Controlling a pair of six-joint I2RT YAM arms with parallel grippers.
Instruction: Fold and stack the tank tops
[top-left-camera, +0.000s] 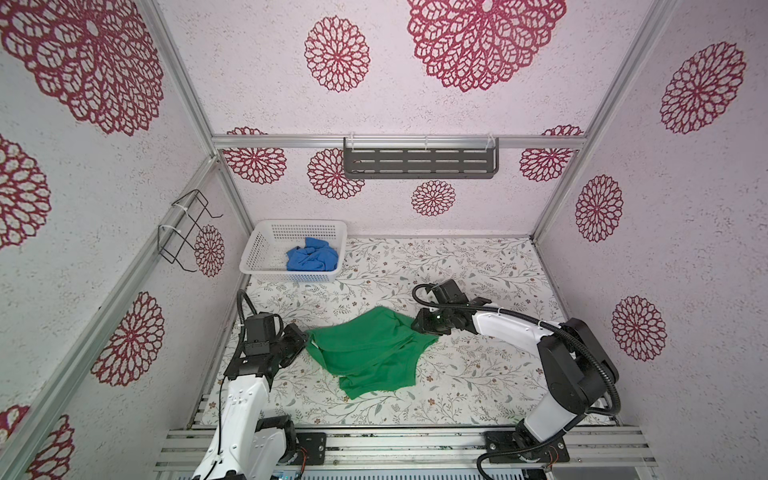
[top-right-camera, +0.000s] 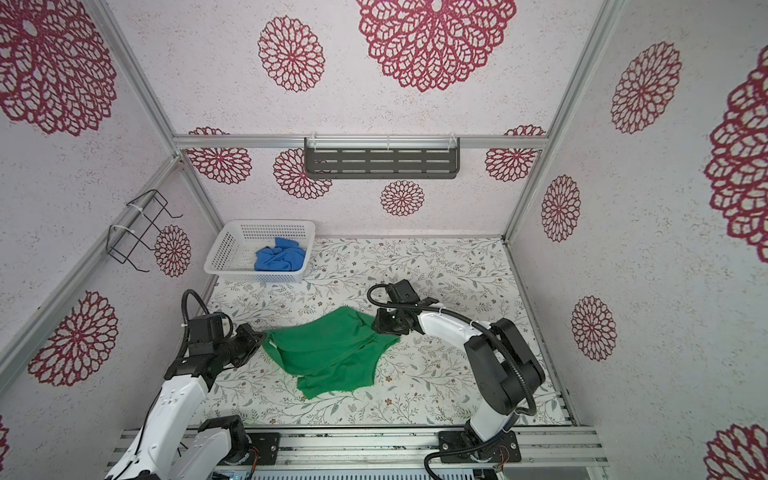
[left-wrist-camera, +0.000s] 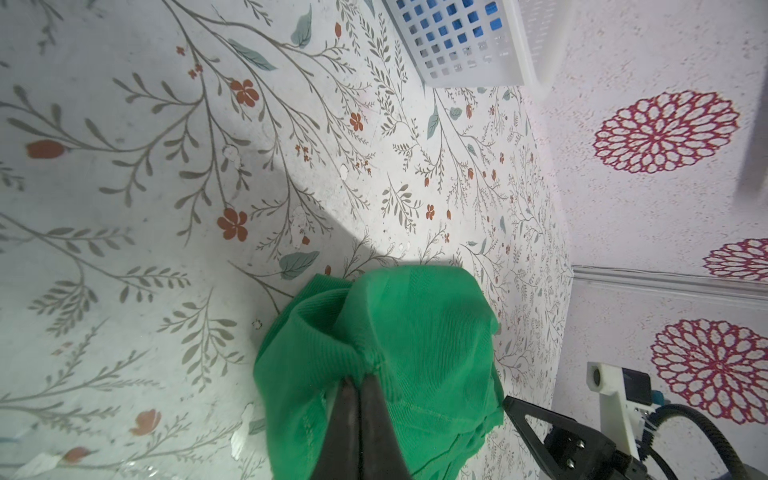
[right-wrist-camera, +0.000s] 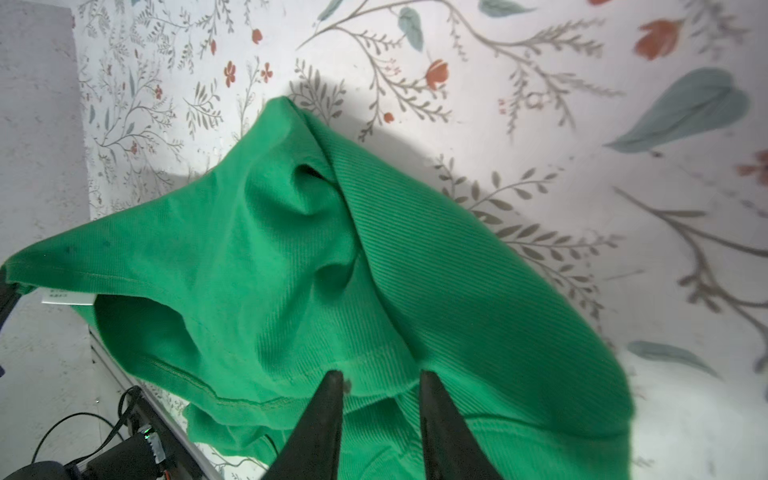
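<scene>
Back left, the blue top (top-left-camera: 311, 259) sits crumpled in the basket (top-left-camera: 266, 249); your left claw (left-wrist-camera: 358, 380) is clamped on one edge of the green top (top-left-camera: 370, 353), which sags across the table (top-left-camera: 478, 374) toward your right claw (right-wrist-camera: 380, 374) (jaws apart, tips at the cloth's edge); pull now and that loose side will likely slip, dragging the top into a bunch.
</scene>
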